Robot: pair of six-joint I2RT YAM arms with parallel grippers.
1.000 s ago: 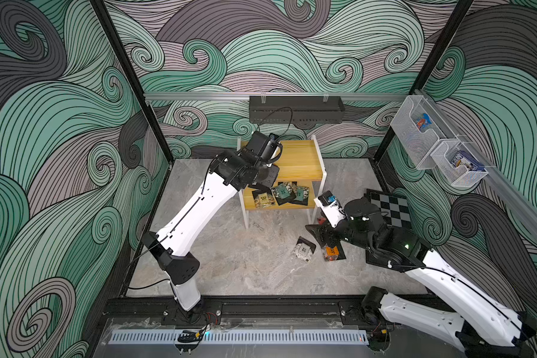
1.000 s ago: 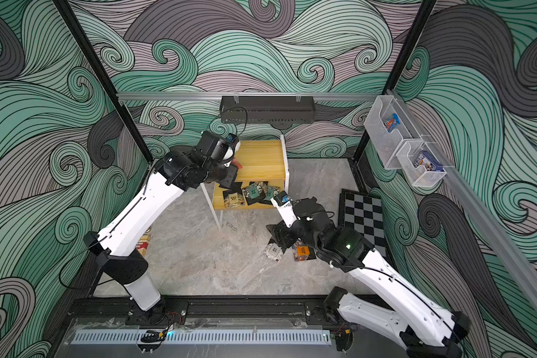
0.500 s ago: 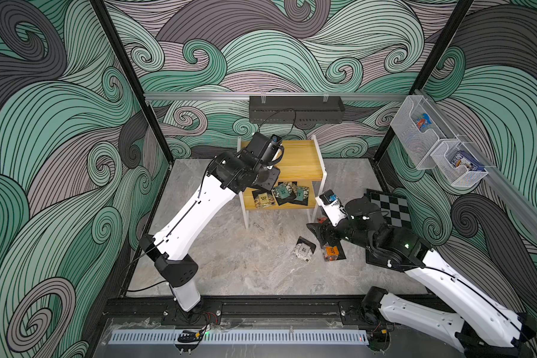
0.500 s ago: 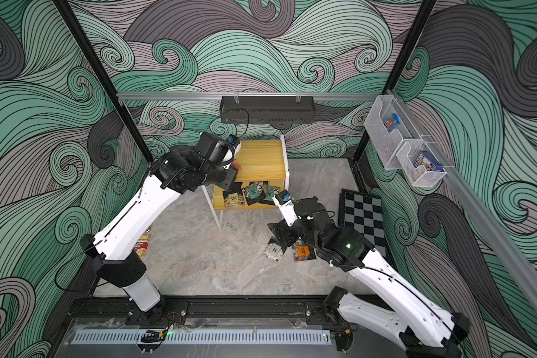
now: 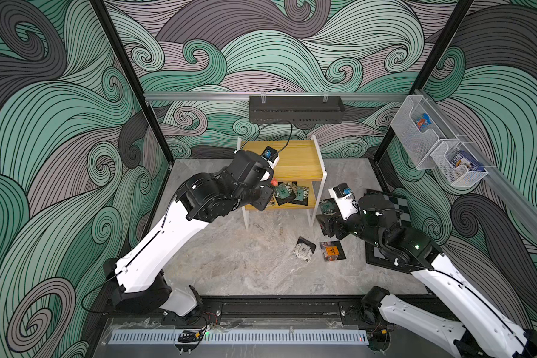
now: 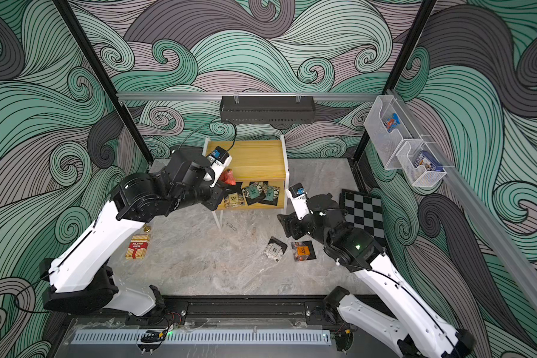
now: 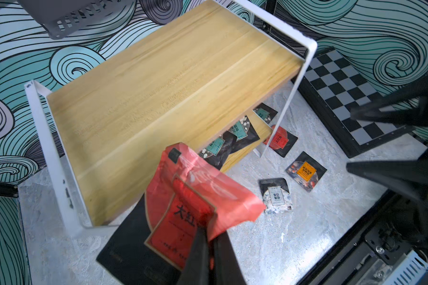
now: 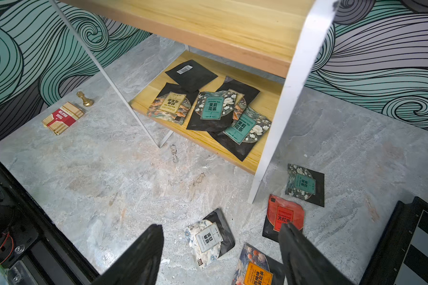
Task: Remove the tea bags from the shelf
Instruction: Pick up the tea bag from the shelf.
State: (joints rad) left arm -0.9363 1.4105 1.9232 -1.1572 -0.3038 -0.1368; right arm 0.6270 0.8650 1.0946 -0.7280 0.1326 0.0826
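Observation:
The shelf (image 5: 292, 158) (image 6: 251, 161) (image 7: 171, 74) has a bare yellow top board. Several tea bags (image 5: 289, 193) (image 6: 255, 193) (image 8: 213, 108) lie overlapping on its lower board. My left gripper (image 7: 208, 237) is shut on a red tea bag (image 7: 195, 192) (image 6: 228, 176), held in the air by the shelf's front left corner. My right gripper (image 8: 220, 229) (image 6: 287, 224) is open and empty, low over the floor right of the shelf. On the floor near it lie a white tea bag (image 8: 208, 238) (image 5: 303, 249), an orange one (image 8: 255, 271) (image 5: 332, 251), a red one (image 8: 283, 216) and a teal one (image 8: 304, 183).
A chessboard (image 6: 363, 210) lies on the floor at the right, partly under my right arm. A red-and-cream striped box (image 6: 138, 246) and a gold chess piece (image 6: 147, 229) sit at the left. A dark wall tray (image 5: 295, 110) hangs behind the shelf, and clear bins (image 5: 416, 130) are on the right wall.
My left arm has shifted a little, bringing the red tea bag toward the shelf's front left corner. The right arm has also shifted slightly.

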